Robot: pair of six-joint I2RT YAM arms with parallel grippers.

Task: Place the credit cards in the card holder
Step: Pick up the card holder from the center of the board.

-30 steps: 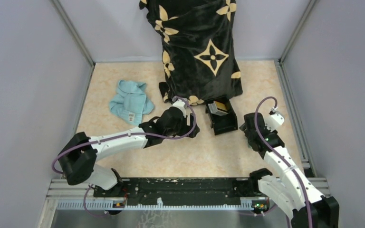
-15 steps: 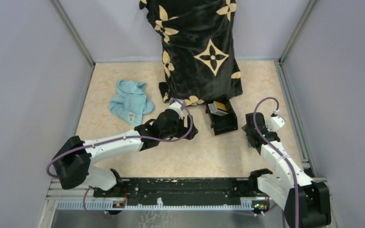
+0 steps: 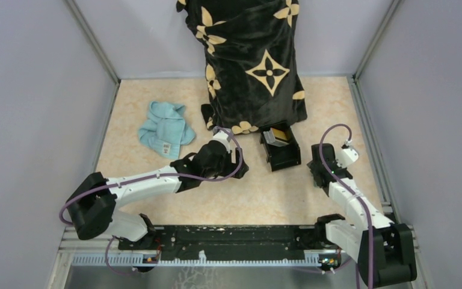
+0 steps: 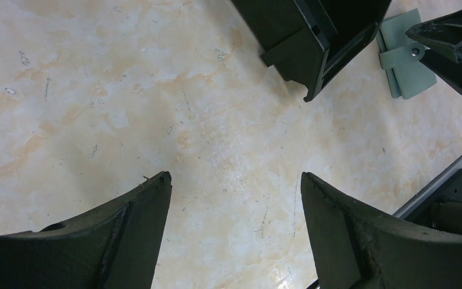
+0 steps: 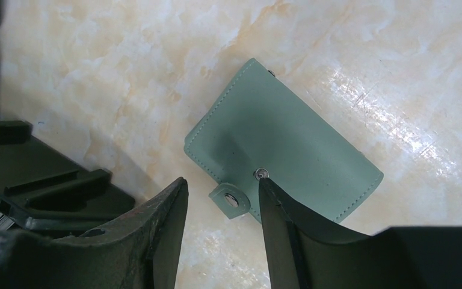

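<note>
The card holder (image 5: pixel 289 150) is laid shut on the table (image 4: pixel 96 90), just right of the black box (image 5: pixel 48 186) in which the credit cards (image 3: pixel 276 137) are kept. Its snap tab (image 5: pixel 233 200) is straddled by the unclenched right tool (image 5: pixel 221 183); the soft holder could be dragged rather than opened. The left tool (image 4: pixel 236 175) is held released, empty.

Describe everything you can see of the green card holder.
The card holder is a sage-green, leather-like folding wallet with stitched edges. It is folded shut and lies flat and askew on the marbled table, right of the black box. Its small strap tab with a metal snap sits undone beside the stud. The right gripper hovers, jaws apart, astride that tab; contact cannot be told. No cards show.
</note>
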